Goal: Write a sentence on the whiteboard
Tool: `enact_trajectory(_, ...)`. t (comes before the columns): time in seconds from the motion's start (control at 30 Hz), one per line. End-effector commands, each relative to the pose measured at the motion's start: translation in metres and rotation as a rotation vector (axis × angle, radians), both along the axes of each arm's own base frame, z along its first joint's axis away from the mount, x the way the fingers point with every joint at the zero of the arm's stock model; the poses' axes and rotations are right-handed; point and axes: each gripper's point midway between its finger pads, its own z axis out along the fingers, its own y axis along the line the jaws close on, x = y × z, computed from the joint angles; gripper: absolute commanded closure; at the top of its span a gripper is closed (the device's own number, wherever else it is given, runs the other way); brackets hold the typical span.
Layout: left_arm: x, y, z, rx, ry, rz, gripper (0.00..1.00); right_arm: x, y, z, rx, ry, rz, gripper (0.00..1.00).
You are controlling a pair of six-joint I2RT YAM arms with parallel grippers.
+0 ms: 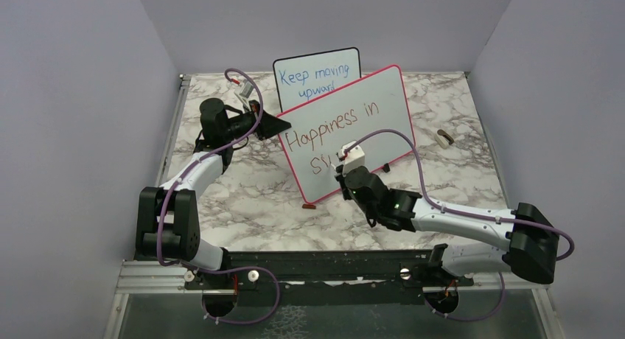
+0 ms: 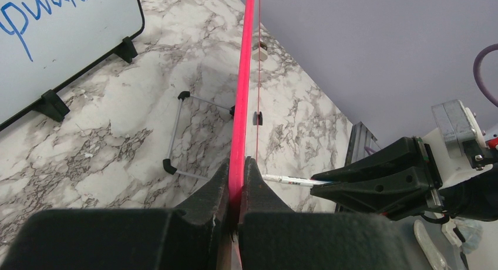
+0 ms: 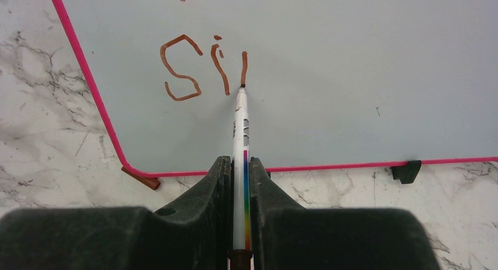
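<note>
The whiteboard [image 1: 383, 110], pink-framed, stands tilted mid-table. On it the brownish-red sentence [image 1: 332, 129] reads "Happiness in", with "Si" and one upright stroke [image 3: 194, 67] below. My left gripper [image 1: 276, 125] is shut on the board's left edge; in the left wrist view the pink frame [image 2: 244, 76] runs between its fingers [image 2: 237, 170]. My right gripper [image 3: 239, 164] is shut on a white marker [image 3: 241, 129] with a rainbow stripe. The marker's tip touches the board at the foot of that last stroke. Both show again in the left wrist view: the marker [image 2: 293, 180] and the right gripper [image 2: 376, 182].
A smaller black-framed board [image 1: 317, 77] with blue writing stands behind the whiteboard. A wire stand [image 2: 194, 129] sits behind the pink board. A small brown piece [image 3: 141, 179] lies at its lower left corner, and a small object [image 1: 444, 138] lies on the marble at the right.
</note>
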Motion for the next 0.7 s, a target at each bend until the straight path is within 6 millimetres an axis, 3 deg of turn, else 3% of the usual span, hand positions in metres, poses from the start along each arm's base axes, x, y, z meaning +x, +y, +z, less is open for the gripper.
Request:
enact_trajectory(0.0, 0.005, -0.001, -0.030, 0.047, 0.071, 0.022, 1.00, -0.009, -0.007, -0.017, -0.034, 0.061, 0.017, 0.99)
enact_trajectory(0.4, 0.005, 0.000, -0.031, 0.048, 0.075, 0.023, 1.00, -0.004, -0.002, -0.008, -0.015, 0.029, 0.017, 0.99)
enact_trajectory(0.67, 0.005, -0.001, -0.030, 0.047, 0.073, 0.021, 1.00, 0.007, 0.001, 0.013, 0.019, -0.045, -0.010, 0.99)
